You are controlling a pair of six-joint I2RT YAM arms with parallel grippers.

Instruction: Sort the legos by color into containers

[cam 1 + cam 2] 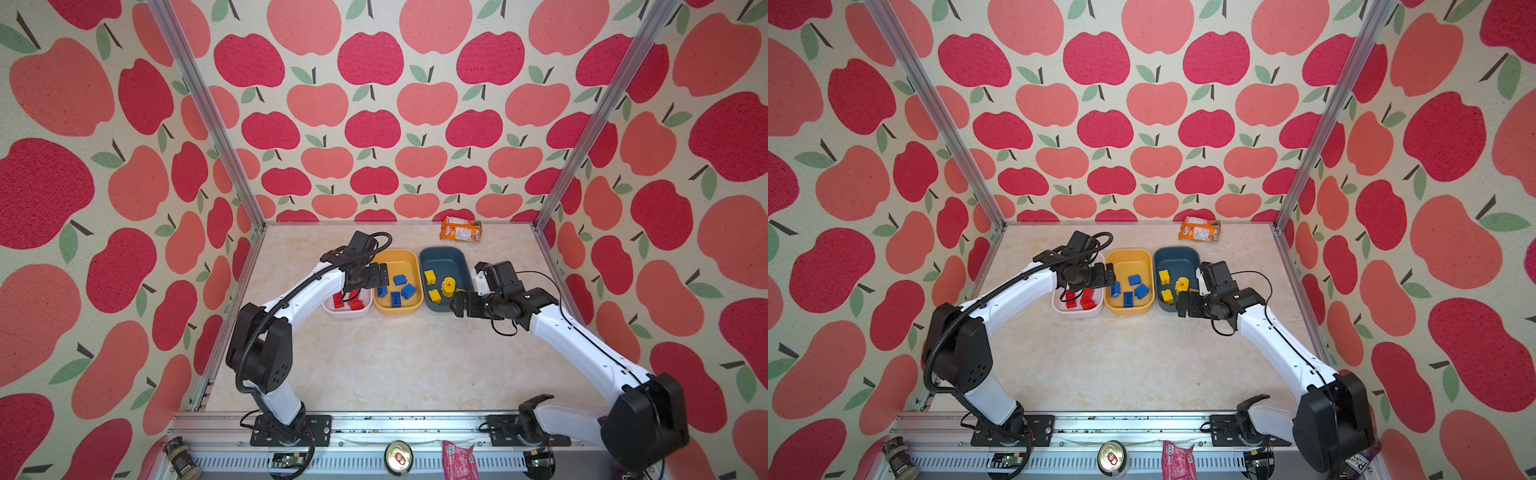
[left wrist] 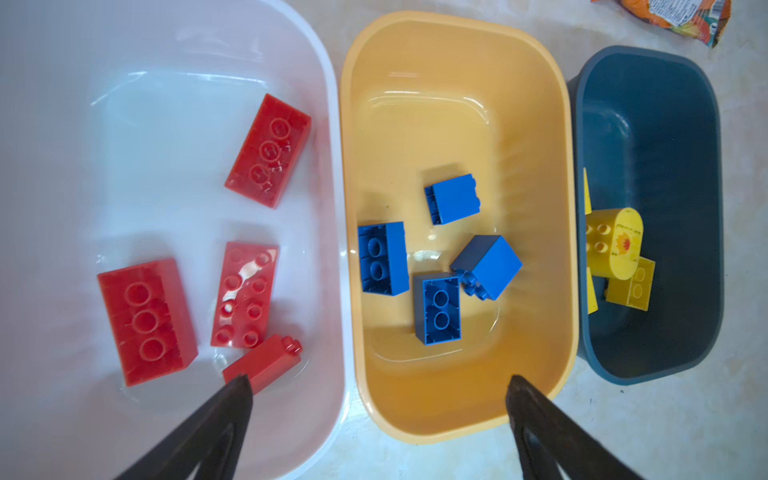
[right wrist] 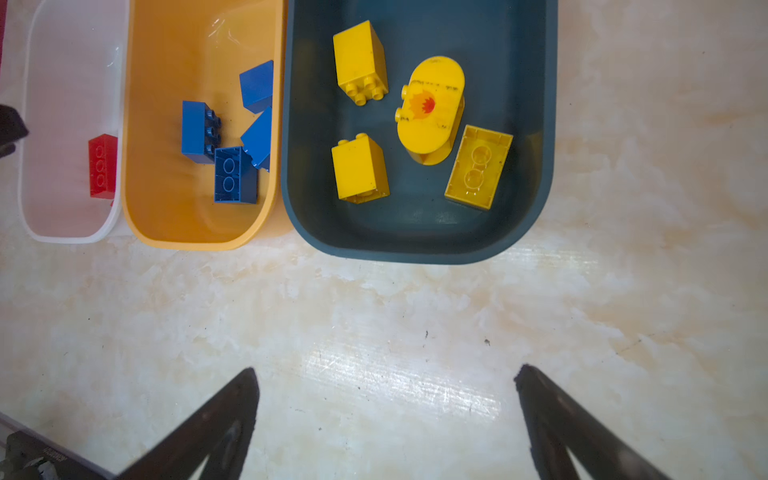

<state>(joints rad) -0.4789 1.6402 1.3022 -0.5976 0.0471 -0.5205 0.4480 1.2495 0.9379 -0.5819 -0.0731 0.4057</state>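
In both top views the three containers stand side by side toward the back of the bench (image 1: pixel 395 365). They are the white tub (image 1: pixel 347 315), the yellow tub (image 1: pixel 398 254) and the dark blue-grey tub (image 1: pixel 442 252). The red legos (image 1: pixel 355 303) lie in the white one, the blue legos (image 1: pixel 408 291) in the yellow one and the yellow legos (image 1: pixel 430 276) in the dark one. No brick shows loose on the bench. An orange snack packet (image 1: pixel 460 229) lies apart by the back wall. The left gripper (image 1: pixel 383 279) hangs above the seam between the white and yellow tubs. The right gripper (image 1: pixel 457 305) hangs by the near edge of the dark tub.

In the left wrist view the left gripper is spread wide, with only the two rims between its jaws. Four red and four blue bricks lie below, several tipped on their sides or hollow side up.

In the right wrist view the right gripper is likewise spread and empty over bare bench, just in front of the dark tub. That tub holds three yellow bricks and the rounded piece (image 3: pixel 432 108) with its red dot.

The sorting looks finished. The bricks should be light, rigid and smooth-walled. They are best pinched across two flat opposite sides, not over the studs. The rounded piece's curved ends would likely slip.
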